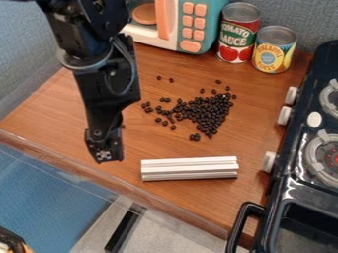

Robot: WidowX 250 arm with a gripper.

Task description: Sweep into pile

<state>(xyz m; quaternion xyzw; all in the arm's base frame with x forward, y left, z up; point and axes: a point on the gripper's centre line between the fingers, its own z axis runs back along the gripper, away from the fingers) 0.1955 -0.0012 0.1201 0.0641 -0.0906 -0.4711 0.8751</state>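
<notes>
Beans [208, 112] loosely strewn on worktop [56, 116]; metal bar [190, 169] lies nearby, presumably for sweeping. Gripper [105, 152] holds nothing visible; can't tell how far open.

Beans [210, 112] between bar [190, 169] in front and microwave [192, 28] and cans [238, 33] behind, stove [289, 187] at right

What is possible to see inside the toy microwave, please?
Inside the toy microwave, a round orange-brown disc can be seen. What lies behind the orange handle and the black arm is covered.
</notes>
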